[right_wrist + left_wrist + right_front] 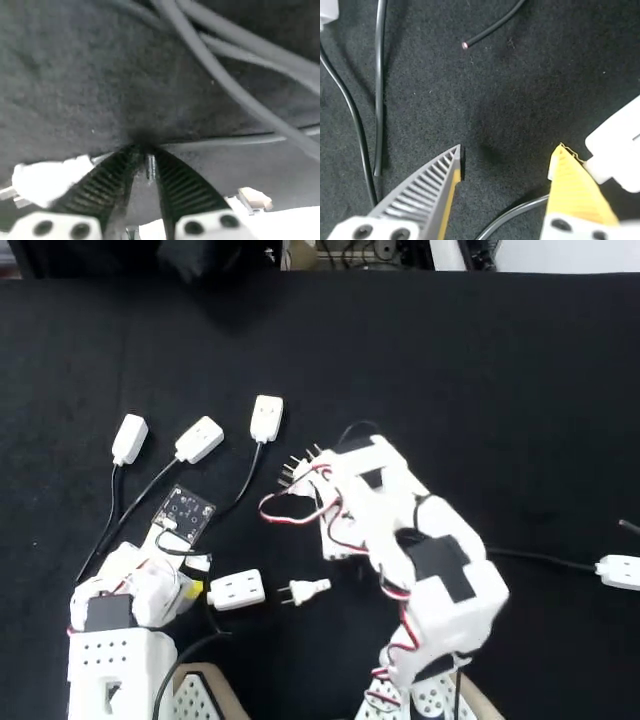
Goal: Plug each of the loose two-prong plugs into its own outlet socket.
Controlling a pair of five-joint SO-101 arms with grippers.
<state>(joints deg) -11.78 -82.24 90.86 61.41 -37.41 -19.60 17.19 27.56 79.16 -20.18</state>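
Observation:
A loose two-prong plug (pixel 305 590) lies on the black cloth, prongs toward a white outlet socket (pixel 237 590) just left of it. My left gripper (pixel 509 150) is open over bare cloth, and the socket (pixel 619 145) lies against the outside of its yellow finger (pixel 570 185). My right gripper (pixel 146 150) is shut, its black tips together on the cloth. A white plug body (pixel 45 180) lies beside one finger. A thin grey sliver shows between the fingers; I cannot tell what it is. The right arm (pixel 410 550) stands over the table's middle.
Three white corded outlet sockets (pixel 129 438) (pixel 199 440) (pixel 266 418) lie at the back left, their black cables (pixel 380 85) running toward the left arm. Another white outlet socket (pixel 620 571) sits at the right edge. A small black board (pixel 186 512) is mounted on the left arm's wrist.

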